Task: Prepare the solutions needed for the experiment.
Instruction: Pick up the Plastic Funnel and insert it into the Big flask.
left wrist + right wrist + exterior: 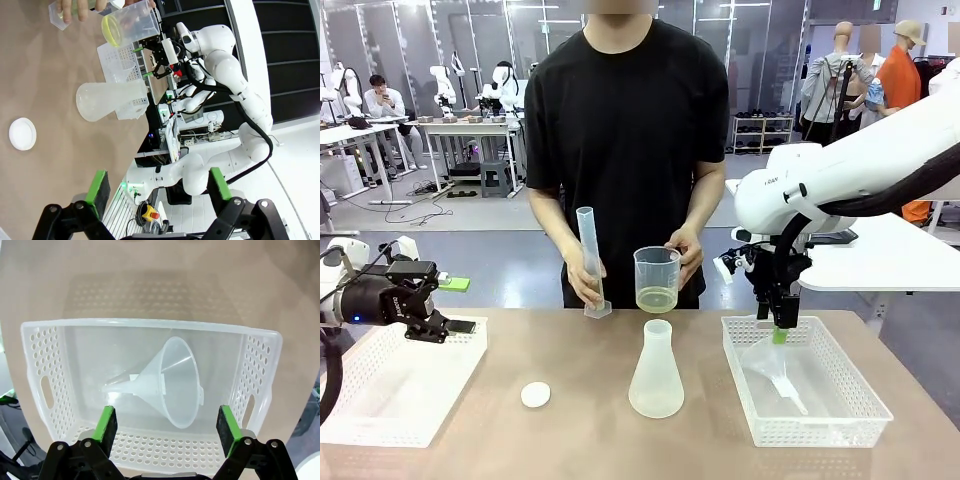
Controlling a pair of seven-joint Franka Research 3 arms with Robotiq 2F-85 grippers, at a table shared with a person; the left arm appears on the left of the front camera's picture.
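The solutions (657, 299) are a shallow pale yellow layer in a clear beaker (657, 278) that the person holds above the table's far edge. The person's other hand holds a tilted measuring cylinder (590, 258). A frosted conical flask (656, 371) stands at mid-table, with a small white cap (535, 394) to its left. My left gripper (454, 325) hovers open over the left tray; its view shows the flask (110, 99), cap (22, 134) and beaker (131, 26). My right gripper (782, 326) hangs open above the right tray, over a clear funnel (172, 382) lying on its side.
A white perforated tray (390, 385) sits at the left. Another white tray (840, 400) at the right holds the funnel (777, 376). The person stands close behind the table's far edge. Bare tabletop lies between the trays around the flask.
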